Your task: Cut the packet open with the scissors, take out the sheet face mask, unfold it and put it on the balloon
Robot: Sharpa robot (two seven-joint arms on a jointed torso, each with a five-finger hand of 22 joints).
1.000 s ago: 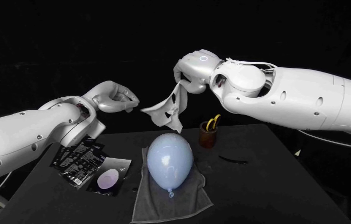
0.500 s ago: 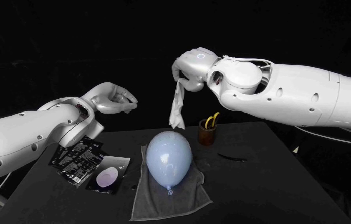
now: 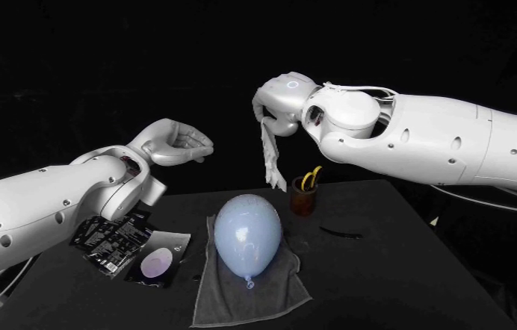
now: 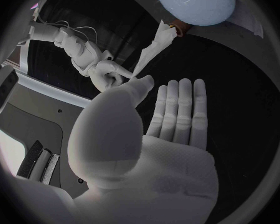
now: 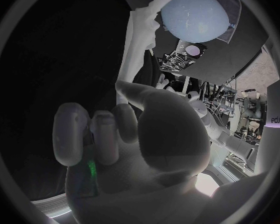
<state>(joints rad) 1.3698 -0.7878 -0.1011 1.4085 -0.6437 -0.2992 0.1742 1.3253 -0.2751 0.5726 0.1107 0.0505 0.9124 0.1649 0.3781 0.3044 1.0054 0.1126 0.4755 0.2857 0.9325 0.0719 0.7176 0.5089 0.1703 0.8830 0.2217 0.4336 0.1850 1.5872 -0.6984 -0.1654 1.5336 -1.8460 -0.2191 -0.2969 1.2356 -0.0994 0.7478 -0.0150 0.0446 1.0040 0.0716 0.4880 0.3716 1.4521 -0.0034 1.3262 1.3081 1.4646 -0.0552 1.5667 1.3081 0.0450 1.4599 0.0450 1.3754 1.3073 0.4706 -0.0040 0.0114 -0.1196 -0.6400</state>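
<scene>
Fingers (image 5: 104, 137) of the right hand (image 3: 278, 112) were curled in, pinching the top of the white sheet face mask (image 3: 268, 154). It hung in the air as a narrow, crumpled strip, folded on itself, above and just behind the pale blue oval balloon (image 3: 248, 233) lying on a grey cloth towel (image 3: 231, 300). The left hand (image 3: 178, 142) hovered apart from the mask, empty, fingers partly curled and side by side, thumb out. To unfold it well, the left hand should probably catch a free lower edge, then both draw apart gently. So thin a sheet would likely cling to itself and might tear.
</scene>
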